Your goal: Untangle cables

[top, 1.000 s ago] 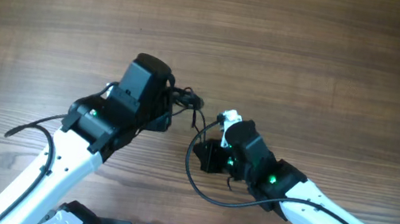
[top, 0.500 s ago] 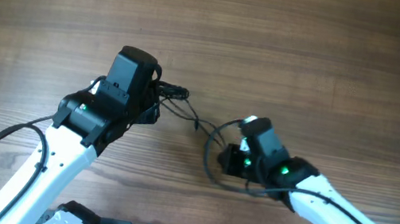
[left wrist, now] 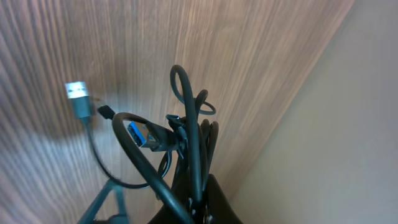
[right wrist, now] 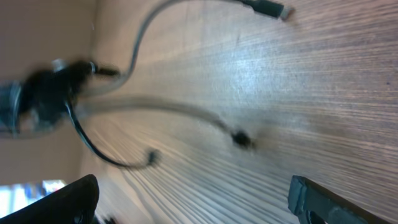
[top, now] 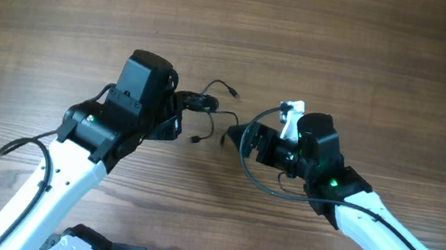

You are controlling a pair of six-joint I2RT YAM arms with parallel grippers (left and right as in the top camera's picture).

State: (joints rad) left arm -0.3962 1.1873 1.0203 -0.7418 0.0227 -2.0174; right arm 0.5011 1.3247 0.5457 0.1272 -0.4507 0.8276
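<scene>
While the left hand (left wrist: 199, 210) pinches the bunched cables (left wrist: 188, 140), the right hand (right wrist: 189, 200) stands spread wide.

right gripper (top: 242, 133) moves up and right, away from left gripper (top: 178, 116), cables (top: 202, 102) loosen from bunch into separate trailing ends

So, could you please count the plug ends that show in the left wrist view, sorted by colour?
silver plug: 1
blue plug: 1
black plug: 1
Total: 3
</scene>
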